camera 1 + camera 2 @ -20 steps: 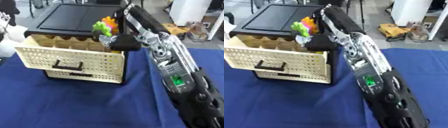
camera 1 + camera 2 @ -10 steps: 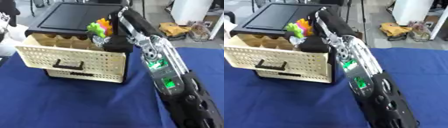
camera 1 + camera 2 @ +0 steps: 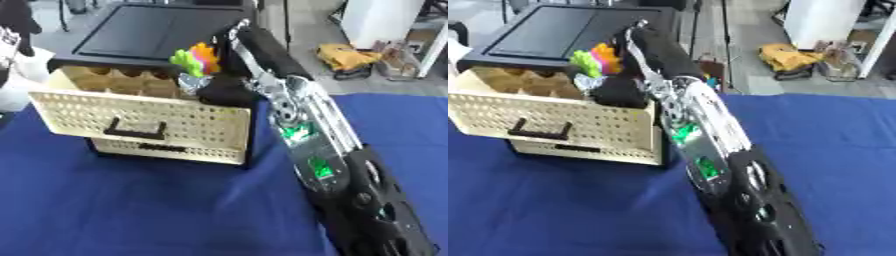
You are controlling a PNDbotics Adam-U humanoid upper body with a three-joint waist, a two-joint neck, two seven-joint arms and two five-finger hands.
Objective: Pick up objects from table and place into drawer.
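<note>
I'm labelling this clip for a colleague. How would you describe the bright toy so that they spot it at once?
Find the black cabinet on the blue table with its cream perforated drawer pulled open. Above the drawer's right rear corner, the right hand holds a small toy, the only thing coloured green, pink and orange.

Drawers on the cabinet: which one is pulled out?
The upper drawer, the cream perforated one with the black handle, juts forward and is open on top. The lower drawer sits flush in the black cabinet. The right hand is over the upper one.
</note>
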